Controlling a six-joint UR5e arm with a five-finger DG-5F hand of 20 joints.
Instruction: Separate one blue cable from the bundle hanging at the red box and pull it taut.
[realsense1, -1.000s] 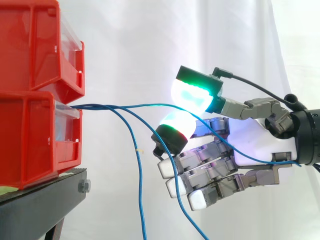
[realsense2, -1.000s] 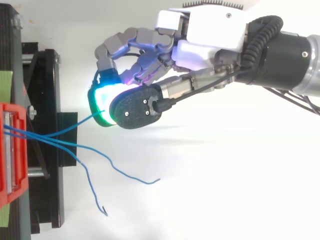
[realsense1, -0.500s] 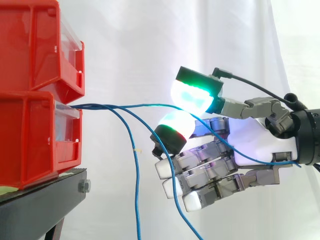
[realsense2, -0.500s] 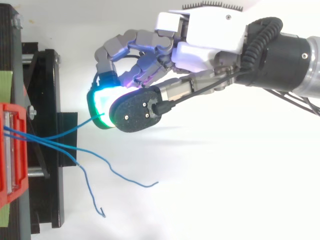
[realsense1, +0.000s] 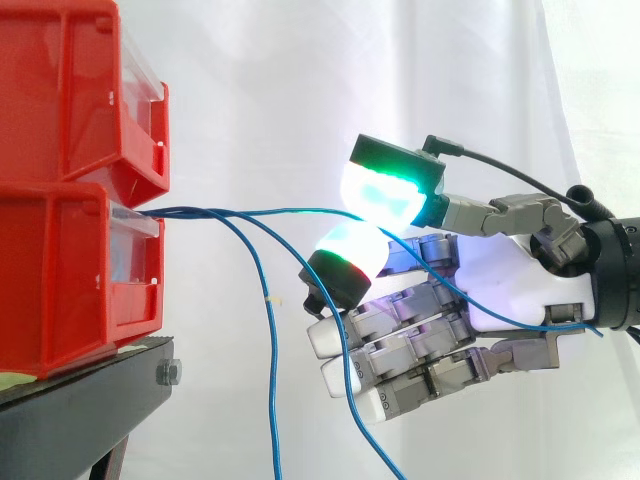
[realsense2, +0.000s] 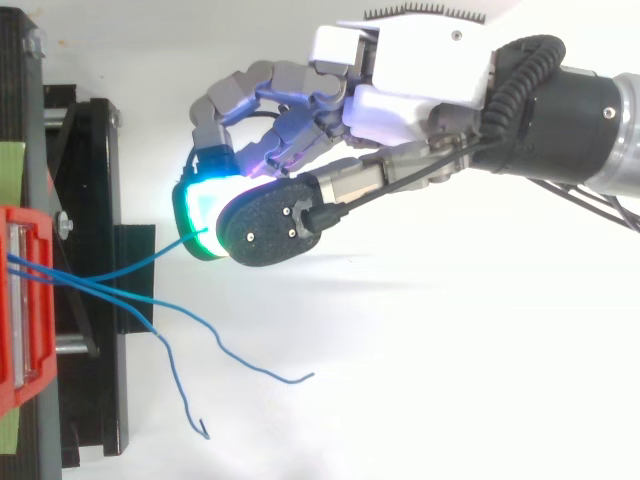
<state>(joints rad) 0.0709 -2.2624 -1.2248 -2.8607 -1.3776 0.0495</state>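
Several thin blue cables come out of the lower red bin (realsense1: 60, 280) at its front lip. One blue cable (realsense1: 270, 212) runs almost level from the bin to my hand (realsense1: 510, 275) and passes between two green-glowing fingertips (realsense1: 385, 190), which pinch it. Its tail trails on across the palm to the right. From above, the same cable (realsense2: 150, 255) leads from the bin (realsense2: 20, 300) into the green glow under the hand (realsense2: 420, 60). The other fingers are curled below, holding nothing. Two more cables (realsense1: 268, 330) hang loose from the bin.
A second red bin (realsense1: 70, 90) sits stacked on the lower one, both on a black stand (realsense1: 90, 410). The loose cables' free ends (realsense2: 240, 358) lie out over the white floor beside the stand (realsense2: 90, 200). A white curtain hangs behind.
The hand has held its place with the cable pinched. Its lower fingers have shifted slightly left, and the loose hanging cables have swung a little.
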